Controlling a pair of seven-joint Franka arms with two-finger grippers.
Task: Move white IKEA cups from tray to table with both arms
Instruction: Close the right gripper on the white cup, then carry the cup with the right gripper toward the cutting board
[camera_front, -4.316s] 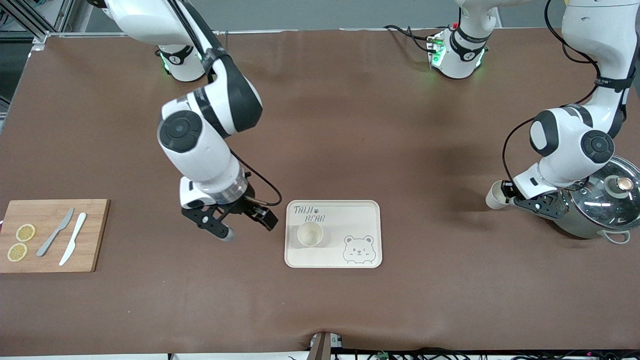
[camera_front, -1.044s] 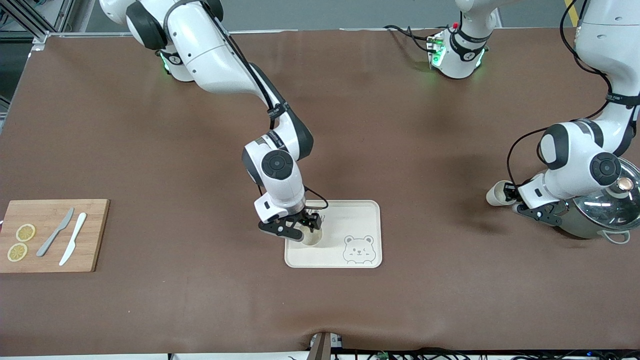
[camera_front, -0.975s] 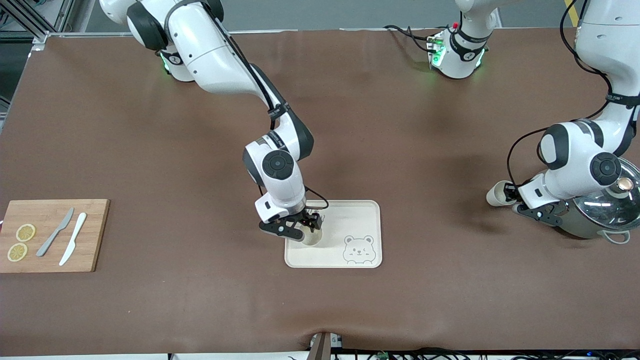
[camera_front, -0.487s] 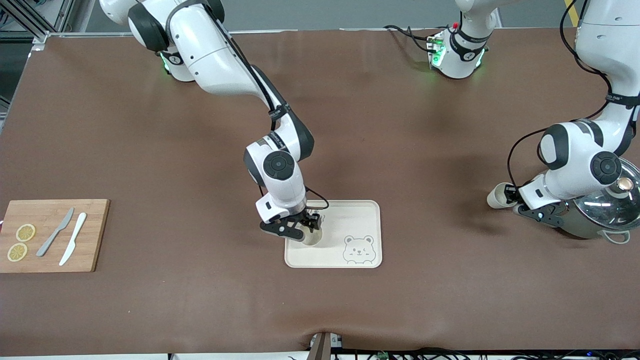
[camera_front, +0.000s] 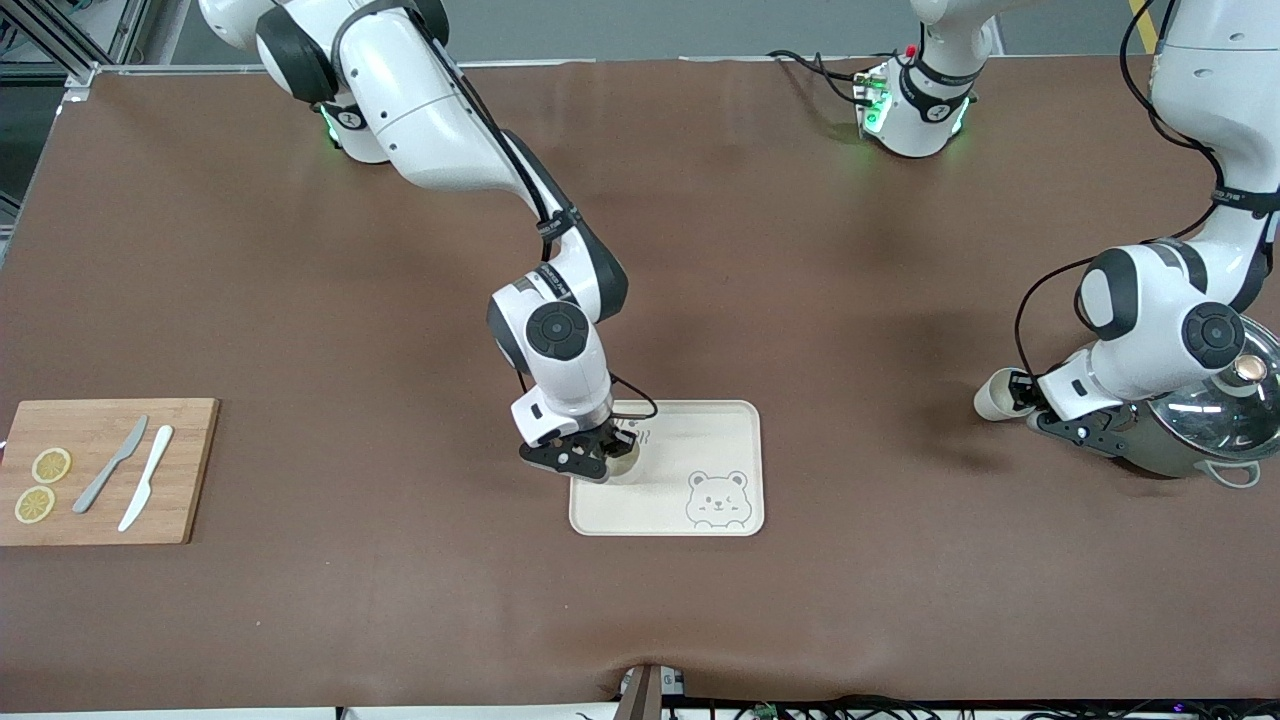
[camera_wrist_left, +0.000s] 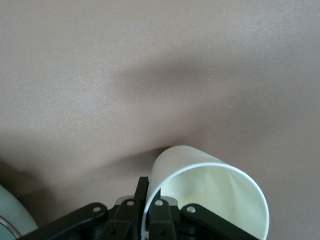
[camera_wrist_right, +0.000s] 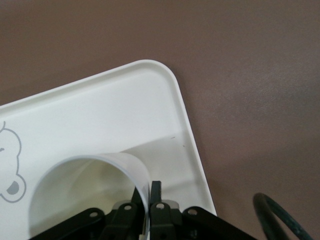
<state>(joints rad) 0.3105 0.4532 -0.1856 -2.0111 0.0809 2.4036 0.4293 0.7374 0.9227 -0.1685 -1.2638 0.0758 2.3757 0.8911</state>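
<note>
Right gripper (camera_front: 600, 464): low over the cream rounded-rectangle tray (camera_front: 735, 425) w/ raised rim, at the lettered end; jaws pinched on the rim wall of a small cream-white handleless cup (camera_front: 625, 463), one finger inside, one outside (right wrist view shows it).
Cup on tray (camera_wrist_right: 90, 195): appears to stand on the tray floor, upright; beside the grey bear face (camera_front: 717, 498), toward the right arm's end of the tray.
Left gripper (camera_front: 1030, 402): over the matte brown table (camera_front: 300, 300) at the left arm's end, beside a lidded steel pot (camera_front: 1200, 410); jaws clamped on the rim wall of the second cream-white cup (camera_front: 995, 394), same pinch.
Second cup (camera_wrist_left: 210, 195): tilted in the grip, mouth partly toward the front cam; can't tell if its base touches the table, prob. just above it.
Handling: both cups likely light, thin-walled, stiff, smooth, so a rim pinch can slip or swing the cup. Hold deep on the wall, keep the lift slow; set down flat before letting go. Chipping risk if ceramic, material unclear.
Hidden: tray lettering mostly covered by the right gripper; tray-cup base out of sight; pot cut off at frame edge; left fingertips screened by the cup.
Other: wooden cutting board (camera_front: 190, 470) w/ two knives and lemon slices at the right arm's end, well apart.
</note>
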